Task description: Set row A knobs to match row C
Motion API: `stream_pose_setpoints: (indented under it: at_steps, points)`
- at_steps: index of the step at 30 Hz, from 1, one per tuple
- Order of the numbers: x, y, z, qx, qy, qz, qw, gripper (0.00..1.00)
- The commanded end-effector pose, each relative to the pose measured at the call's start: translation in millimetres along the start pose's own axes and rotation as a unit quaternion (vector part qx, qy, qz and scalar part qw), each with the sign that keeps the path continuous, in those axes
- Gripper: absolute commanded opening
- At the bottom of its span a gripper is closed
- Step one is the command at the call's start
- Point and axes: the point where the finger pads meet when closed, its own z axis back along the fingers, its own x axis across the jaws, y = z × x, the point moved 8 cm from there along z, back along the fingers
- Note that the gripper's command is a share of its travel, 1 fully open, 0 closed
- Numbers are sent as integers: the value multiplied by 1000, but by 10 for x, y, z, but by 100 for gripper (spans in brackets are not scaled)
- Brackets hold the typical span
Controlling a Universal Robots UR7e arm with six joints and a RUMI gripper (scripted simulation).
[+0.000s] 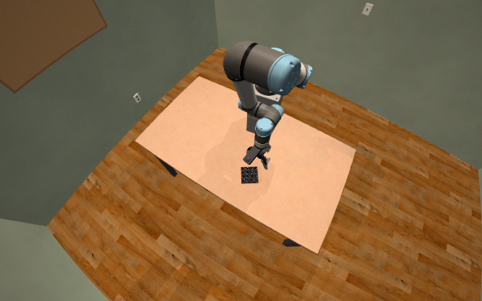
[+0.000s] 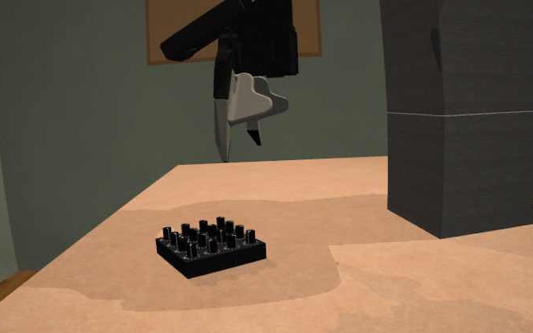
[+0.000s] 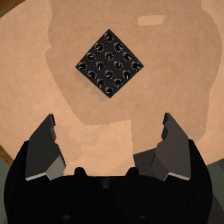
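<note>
The black knob box [image 1: 249, 175] lies flat on the light wooden table, with several small black knobs standing in rows on top. It shows low and left of centre in the exterior view [image 2: 210, 250] and as a diamond in the wrist view [image 3: 109, 63]. My gripper [image 1: 258, 160] hangs well above the table, behind and above the box, not touching it. Its two fingers stand wide open with nothing between them, as the exterior view [image 2: 239, 144] and the wrist view [image 3: 107, 132] show. The knob marks are too small to read.
The arm's dark grey base block [image 2: 462, 115] stands on the table to the right of the box. The table's edges [image 1: 235, 209] drop to a wooden plank floor.
</note>
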Motion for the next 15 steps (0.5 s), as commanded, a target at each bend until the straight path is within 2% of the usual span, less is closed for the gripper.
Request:
stream_pose_setpoints:
  at_steps: [1, 3, 15]
  points:
    - [-2, 7, 225, 0, 0, 0, 1000, 100]
    - [-2, 7, 225, 0, 0, 0, 1000, 100]
    - [-2, 7, 558, 0, 0, 0, 1000, 100]
